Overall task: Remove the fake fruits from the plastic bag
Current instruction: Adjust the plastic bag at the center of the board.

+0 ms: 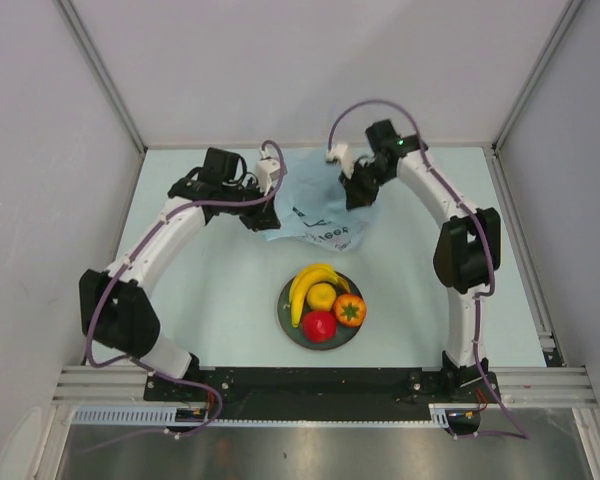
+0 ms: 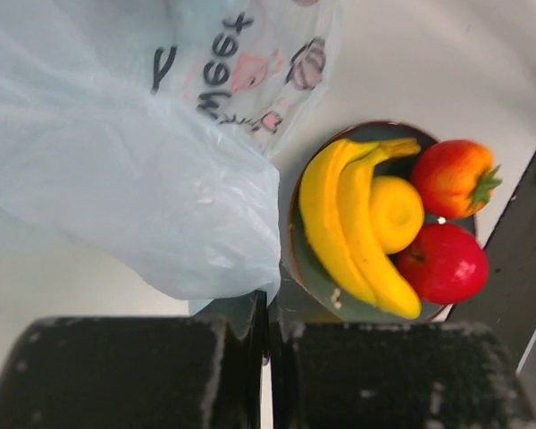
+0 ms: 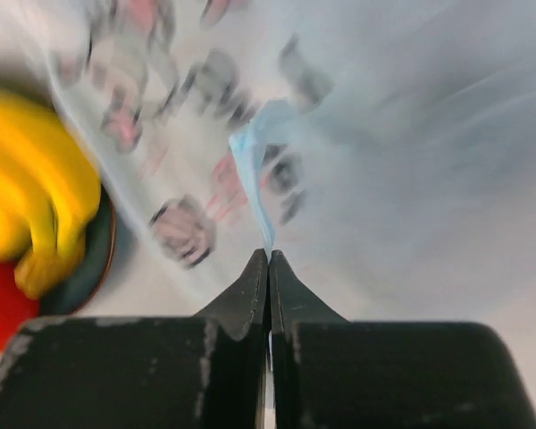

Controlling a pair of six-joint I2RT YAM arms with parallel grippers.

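Observation:
The light-blue plastic bag point(image 1: 315, 212) hangs between my two grippers at the back of the table, its printed panel facing the front. My left gripper point(image 1: 263, 216) is shut on the bag's left edge point(image 2: 116, 161). My right gripper point(image 1: 358, 195) is shut on a fold of its right edge point(image 3: 411, 134). A dark plate point(image 1: 290, 332) in front holds the banana bunch point(image 1: 308, 285), yellow round fruit point(image 1: 322, 296), red apple point(image 1: 319, 325) and orange fruit with green top point(image 1: 349, 311). The dark purple ball is out of view.
The plate point(image 2: 308, 268) with its fruits lies just in front of the bag, near the middle of the pale table. White walls enclose the back and both sides. The black base rail point(image 1: 320, 385) runs along the near edge.

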